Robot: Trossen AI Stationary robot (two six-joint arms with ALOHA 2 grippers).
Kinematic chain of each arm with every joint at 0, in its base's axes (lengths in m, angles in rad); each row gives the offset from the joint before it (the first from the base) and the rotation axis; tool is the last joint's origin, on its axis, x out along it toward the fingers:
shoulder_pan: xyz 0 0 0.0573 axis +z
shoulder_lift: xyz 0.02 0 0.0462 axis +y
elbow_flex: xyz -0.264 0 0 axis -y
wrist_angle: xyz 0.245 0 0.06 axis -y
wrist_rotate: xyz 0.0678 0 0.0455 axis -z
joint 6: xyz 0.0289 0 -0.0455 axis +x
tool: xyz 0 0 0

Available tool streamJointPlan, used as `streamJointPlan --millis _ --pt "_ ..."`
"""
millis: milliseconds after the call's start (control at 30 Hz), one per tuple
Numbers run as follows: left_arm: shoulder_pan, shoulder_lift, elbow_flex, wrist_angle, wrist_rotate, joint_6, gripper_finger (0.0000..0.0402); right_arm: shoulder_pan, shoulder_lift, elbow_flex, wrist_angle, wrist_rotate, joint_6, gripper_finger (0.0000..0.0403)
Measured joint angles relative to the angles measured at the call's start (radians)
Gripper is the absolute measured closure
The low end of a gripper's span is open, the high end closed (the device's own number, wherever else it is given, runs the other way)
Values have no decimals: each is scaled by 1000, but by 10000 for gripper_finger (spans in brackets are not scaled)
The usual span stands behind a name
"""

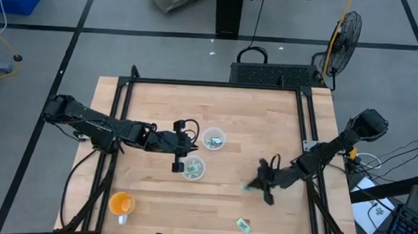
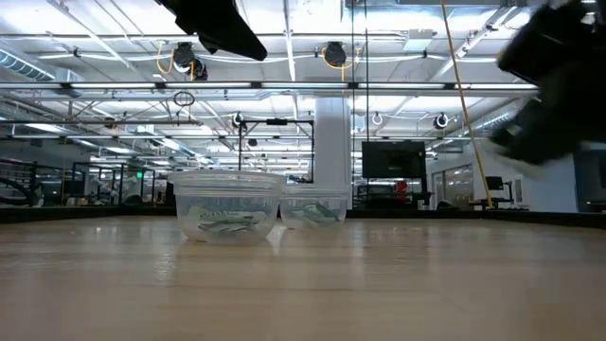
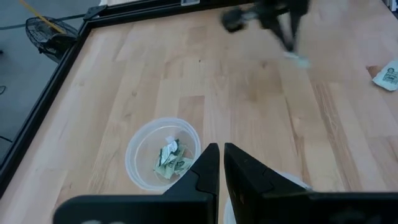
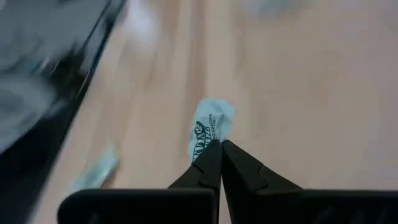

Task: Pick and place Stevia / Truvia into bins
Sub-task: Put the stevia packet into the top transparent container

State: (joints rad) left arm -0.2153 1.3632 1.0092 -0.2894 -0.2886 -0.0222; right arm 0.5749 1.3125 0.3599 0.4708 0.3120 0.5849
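Observation:
Two clear cups stand on the table: the nearer one (image 1: 193,168) (image 2: 227,205) and the farther one (image 1: 213,139) (image 2: 317,209) (image 3: 163,160), each with green-and-white packets inside. My left gripper (image 1: 182,157) (image 3: 221,157) hovers shut and empty beside the nearer cup. My right gripper (image 1: 258,182) (image 4: 220,149) is to the right of the cups, above the table, shut on a Stevia packet (image 4: 210,127) (image 1: 249,186). Another packet (image 1: 243,224) (image 3: 388,74) lies flat near the table's near edge. My right gripper pinches the Stevia packet by one end (image 4: 208,140) between its two fingertips. The rest of the crumpled packet sticks out past the fingertips. In the left wrist view the packet (image 3: 298,58) hangs below the fingers, off the wood.
An orange cup (image 1: 120,203) stands near the table's near left corner. A black frame (image 1: 211,84) runs round the table's edges. Bare wood lies between the cups and my right gripper.

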Motion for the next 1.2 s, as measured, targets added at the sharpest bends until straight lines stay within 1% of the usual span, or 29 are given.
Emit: streamJointPlan --millis 133,200,233,267,300,367,467,600,667,767,900,1033,1200 --pt "0 0 0 5 0 12 371 -68 0 0 209 341 -206 402" --pt "0 0 0 5 -1 15 371 -126 -1 1 312 455 -274 402" --pt "0 0 0 6 -1 16 371 -163 -1 1 350 474 -295 402" --pt "0 0 0 6 -1 17 371 -206 -1 1 379 464 -308 402" --pt "0 0 0 6 -1 18 371 -250 -1 5 391 423 -307 402" --pt "0 0 0 6 -2 18 371 -337 0 31 358 312 -263 402" --pt "0 0 0 9 -44 20 371 -442 38 130 200 168 -200 402" --pt "2 0 0 5 -133 20 371 -518 151 314 -53 37 -203 402" --pt "2 0 0 3 -149 20 371 -545 221 397 -182 -9 -206 402" --pt "5 0 0 3 -150 20 371 -579 329 488 -290 -57 -241 403" --pt "5 0 0 -4 -149 19 371 -609 417 549 -279 -97 -306 402" --pt "5 0 0 -22 -138 18 371 -624 444 579 -281 -105 -353 389" --pt "5 0 0 -32 -132 18 371 -628 443 584 -281 -105 -369 352"
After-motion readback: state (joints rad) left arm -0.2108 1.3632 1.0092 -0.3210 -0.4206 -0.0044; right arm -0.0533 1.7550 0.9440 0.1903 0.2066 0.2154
